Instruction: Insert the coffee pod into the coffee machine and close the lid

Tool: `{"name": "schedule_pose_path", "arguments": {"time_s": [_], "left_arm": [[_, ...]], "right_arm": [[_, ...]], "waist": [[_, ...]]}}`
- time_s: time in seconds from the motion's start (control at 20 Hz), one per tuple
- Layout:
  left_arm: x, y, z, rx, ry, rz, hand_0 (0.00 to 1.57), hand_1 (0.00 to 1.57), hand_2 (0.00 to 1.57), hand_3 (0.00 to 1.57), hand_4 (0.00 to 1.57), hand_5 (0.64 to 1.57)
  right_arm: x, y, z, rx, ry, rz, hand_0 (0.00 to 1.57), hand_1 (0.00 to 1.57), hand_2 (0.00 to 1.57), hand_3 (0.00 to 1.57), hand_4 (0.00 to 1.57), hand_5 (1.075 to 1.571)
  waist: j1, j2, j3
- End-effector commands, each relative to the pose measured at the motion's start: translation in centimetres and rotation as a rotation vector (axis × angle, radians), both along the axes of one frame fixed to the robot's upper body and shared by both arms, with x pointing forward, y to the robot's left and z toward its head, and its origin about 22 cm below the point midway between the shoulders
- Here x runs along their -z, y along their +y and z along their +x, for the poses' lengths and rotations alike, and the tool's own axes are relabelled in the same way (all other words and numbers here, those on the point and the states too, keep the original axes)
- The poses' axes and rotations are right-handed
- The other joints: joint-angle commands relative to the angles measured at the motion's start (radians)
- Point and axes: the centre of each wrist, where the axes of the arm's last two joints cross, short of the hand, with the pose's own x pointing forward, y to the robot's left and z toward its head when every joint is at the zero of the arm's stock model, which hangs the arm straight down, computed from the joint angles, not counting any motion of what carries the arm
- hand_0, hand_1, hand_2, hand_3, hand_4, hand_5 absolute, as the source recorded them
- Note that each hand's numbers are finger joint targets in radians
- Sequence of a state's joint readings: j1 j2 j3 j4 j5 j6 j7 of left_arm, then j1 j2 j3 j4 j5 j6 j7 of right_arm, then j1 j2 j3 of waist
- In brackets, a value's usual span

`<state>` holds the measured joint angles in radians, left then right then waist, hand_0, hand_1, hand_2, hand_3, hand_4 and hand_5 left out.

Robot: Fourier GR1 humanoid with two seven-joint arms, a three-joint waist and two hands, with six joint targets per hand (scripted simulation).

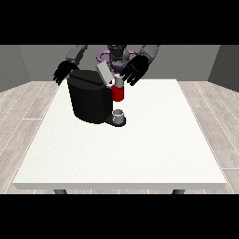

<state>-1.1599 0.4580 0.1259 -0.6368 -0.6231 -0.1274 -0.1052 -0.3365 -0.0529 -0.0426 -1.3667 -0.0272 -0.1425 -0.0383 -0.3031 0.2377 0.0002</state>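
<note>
Here, coffee pod [118, 81] just below right-side robot hand [136, 70], lid [105, 73] raised

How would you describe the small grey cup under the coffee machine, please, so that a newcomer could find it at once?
Start at the big black coffee machine on the white table. At its foot, on the side towards the view's right, a small grey cup stands on the machine's dark round base. It sits directly below the red holder, and is the only pale, open-topped thing there.
</note>
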Motion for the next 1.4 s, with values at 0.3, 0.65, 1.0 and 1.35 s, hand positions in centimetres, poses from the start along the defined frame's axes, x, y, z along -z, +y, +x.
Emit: {"name": "schedule_pose_path", "arguments": {"time_s": [0.3, 0.65, 1.0, 1.35], "left_arm": [[0.2, -1.9, 0.2, 0.074, 0.015, 0.029, 1.21, 1.21, 1.26, 1.19, 0.5, 1.571], [0.4, -1.3, 0.3, 0.056, 0.003, 0.032, 1.19, 1.19, 1.27, 1.2, 0.51, 1.571], [0.7, -1.9, 0.5, 0.036, 0.02, 0.024, 1.21, 1.21, 1.26, 1.19, 0.49, 1.571], [1.7, -2.7, 0.6, 0.046, 0.066, 0.025, 1.22, 1.22, 1.25, 1.15, 0.47, 1.571]], "right_arm": [[1.3, -0.1, -0.1, 0.04, -0.027, 0.033, 0.0, 0.0, 0.0, 0.0, 0.54, 1.571], [-0.3, -0.3, 0.3, 0.041, -0.034, 0.033, 0.0, 0.0, 0.0, 0.0, 0.45, 1.571], [0.2, -1.0, 0.1, 0.024, -0.039, 0.017, 0.0, 0.0, 0.0, 0.0, 0.44, 1.571], [1.1, -0.2, -0.3, 0.056, -0.002, 0.034, 0.0, 0.0, 0.0, 0.0, 0.37, 1.571]], "waist": [[0.037, 0.013, 0.0002], [0.019, 0.027, 0.0], [0.01, 0.043, 0.0002], [0.022, 0.022, 0.0]]}}
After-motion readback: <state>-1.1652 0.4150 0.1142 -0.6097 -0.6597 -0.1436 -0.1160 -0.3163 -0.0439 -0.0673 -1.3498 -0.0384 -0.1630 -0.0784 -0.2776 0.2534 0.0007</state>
